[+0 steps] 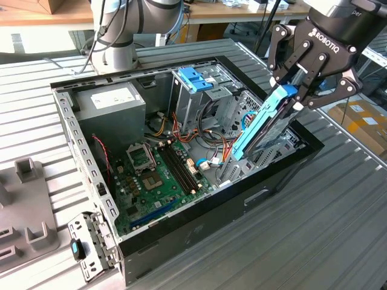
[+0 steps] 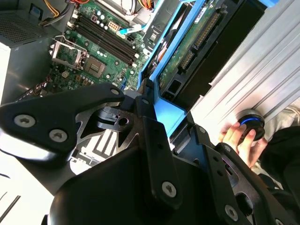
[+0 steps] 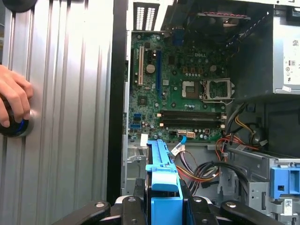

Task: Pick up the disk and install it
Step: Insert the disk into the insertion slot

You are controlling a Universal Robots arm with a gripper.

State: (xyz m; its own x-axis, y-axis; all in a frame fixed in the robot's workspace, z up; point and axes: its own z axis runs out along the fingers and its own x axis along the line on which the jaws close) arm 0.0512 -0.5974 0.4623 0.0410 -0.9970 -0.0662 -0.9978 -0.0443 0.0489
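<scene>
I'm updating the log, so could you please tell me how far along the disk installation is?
Done: the gripper is shut on the disk, held clear of the table. In hand: the disk hangs tilted over the open computer case, its lower end inside near the exterior view's right wall. Left: it is not yet seated.

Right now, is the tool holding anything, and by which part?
Yes: the tool grips the flat silver-grey metal disk with blue plastic side rails by its upper end; the disk is tilted, its lower end inside the open black computer case.
</scene>
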